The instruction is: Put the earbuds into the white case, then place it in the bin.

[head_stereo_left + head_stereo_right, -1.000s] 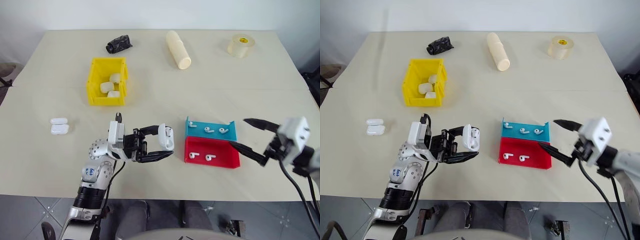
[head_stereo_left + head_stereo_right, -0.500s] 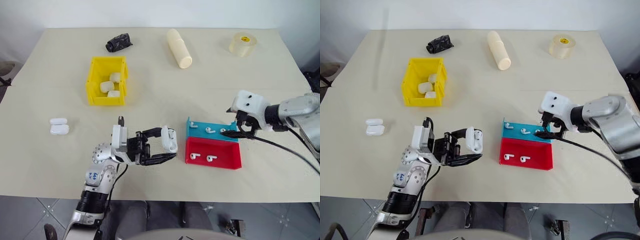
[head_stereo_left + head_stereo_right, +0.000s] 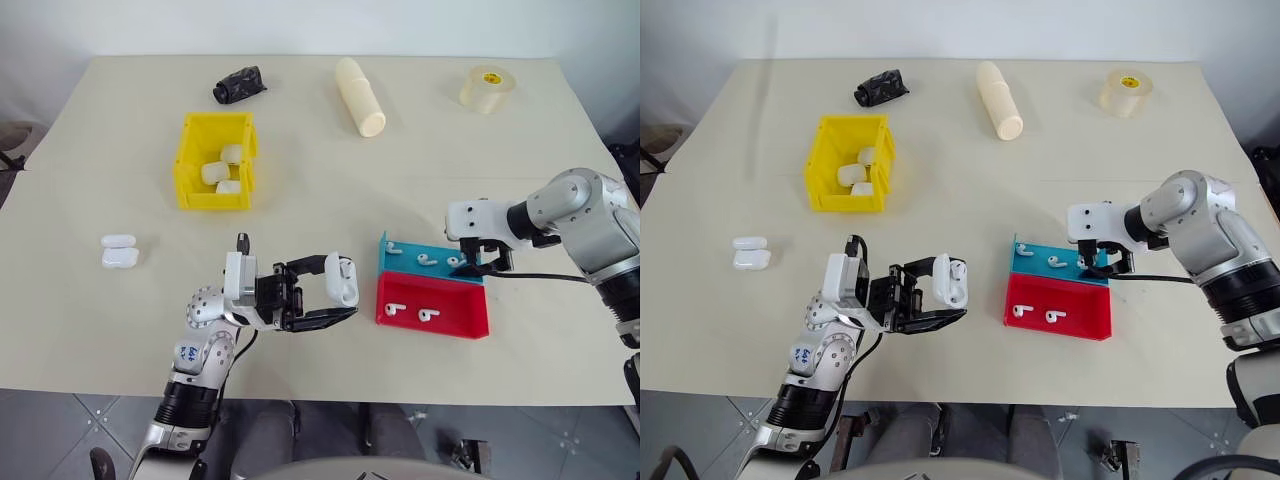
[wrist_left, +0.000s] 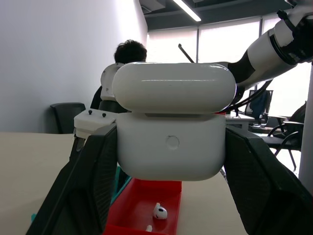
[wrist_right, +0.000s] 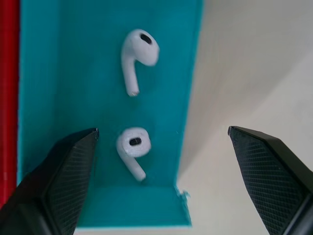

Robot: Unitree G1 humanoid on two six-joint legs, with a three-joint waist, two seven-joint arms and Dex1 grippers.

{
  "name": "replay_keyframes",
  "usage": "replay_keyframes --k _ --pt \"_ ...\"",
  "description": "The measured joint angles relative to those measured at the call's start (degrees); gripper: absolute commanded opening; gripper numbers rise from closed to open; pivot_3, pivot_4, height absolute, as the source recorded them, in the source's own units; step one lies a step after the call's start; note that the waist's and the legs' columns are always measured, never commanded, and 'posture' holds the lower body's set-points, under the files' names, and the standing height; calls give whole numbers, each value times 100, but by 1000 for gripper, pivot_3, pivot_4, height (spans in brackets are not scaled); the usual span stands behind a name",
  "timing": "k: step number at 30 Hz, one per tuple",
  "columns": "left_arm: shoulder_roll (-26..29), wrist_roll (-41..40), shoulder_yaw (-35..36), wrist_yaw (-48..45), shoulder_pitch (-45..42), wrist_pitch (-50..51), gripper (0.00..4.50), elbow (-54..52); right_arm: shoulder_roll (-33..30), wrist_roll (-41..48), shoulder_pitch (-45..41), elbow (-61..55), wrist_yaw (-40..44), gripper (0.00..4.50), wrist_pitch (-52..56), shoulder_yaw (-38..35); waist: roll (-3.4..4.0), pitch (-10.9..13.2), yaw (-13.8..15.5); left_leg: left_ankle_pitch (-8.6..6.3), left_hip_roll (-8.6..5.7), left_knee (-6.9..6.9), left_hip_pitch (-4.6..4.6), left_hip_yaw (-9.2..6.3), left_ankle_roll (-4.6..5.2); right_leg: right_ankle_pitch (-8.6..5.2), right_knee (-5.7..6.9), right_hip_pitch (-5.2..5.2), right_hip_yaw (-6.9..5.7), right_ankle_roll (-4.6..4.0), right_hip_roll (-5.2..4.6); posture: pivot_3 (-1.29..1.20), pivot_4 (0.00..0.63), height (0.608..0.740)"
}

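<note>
My left gripper [image 3: 338,291] is shut on the white case [image 3: 343,280], held above the table to the left of the trays. In the left wrist view the case [image 4: 171,127] sits between both fingers, its lid slightly offset above the body. Three earbuds [image 3: 427,259] lie in the blue tray [image 3: 405,268], and two more earbuds [image 3: 396,308] lie in the red tray [image 3: 450,325]. My right gripper [image 3: 474,266] hangs open, pointing down over the blue tray's right end, with two earbuds [image 5: 132,147] below its fingers. The yellow bin [image 3: 186,165] stands far left and holds three white cases.
Another white case [image 3: 118,252] lies on the table at the left. Along the far edge are a black object [image 3: 238,85], a cream cylinder [image 3: 358,97] and a tape roll [image 3: 485,88]. A person [image 4: 129,54] shows in the background of the left wrist view.
My right arm has swung in from the right front of the table to above the blue tray, and its gripper has turned downward. The left gripper has kept still with the case.
</note>
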Motion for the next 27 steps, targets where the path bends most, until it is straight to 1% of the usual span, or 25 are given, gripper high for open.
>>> replay_keyframes --k 3,4,6,11,22,25,27 --pt "3 1 1 11 31 -7 2806 0 41 -117 -22 16 124 4452 -11 -10 0 0 -2 0 0 1 0 0 0 0 1 0 0 0 0 0 150 740" --pt "4 2 1 12 38 -10 2806 0 41 -175 -27 18 158 4277 -12 -10 0 0 0 0 -1 1 0 0 0 0 1 0 0 0 1 0 150 740" --pt "5 4 1 17 44 -15 2806 0 43 -282 -35 32 197 3834 -9 -11 0 0 0 0 -2 3 1 -1 -1 0 3 2 -1 0 1 0 150 740" --pt "5 9 1 26 58 -45 2806 -4 68 -491 -35 34 372 2188 -43 -4 0 0 6 1 -2 10 1 -2 -1 0 4 6 -1 0 0 0 150 740" --pt "10 9 1 49 83 -58 2806 -8 157 -692 -3 -71 472 2188 19 -67 0 0 -2 1 -2 9 3 -2 -2 0 6 7 -1 0 1 0 150 740" --pt "17 9 1 76 83 -58 2806 -18 156 -738 19 -126 549 1598 41 -68 0 0 -2 1 -2 8 3 -2 -1 0 5 7 -1 0 2 0 150 740" --pt "26 9 2 90 82 -55 2806 -21 157 -730 70 -172 617 1001 79 -85 -3 -1 -1 1 -1 9 5 -3 -1 0 4 11 -1 0 2 0 150 740"
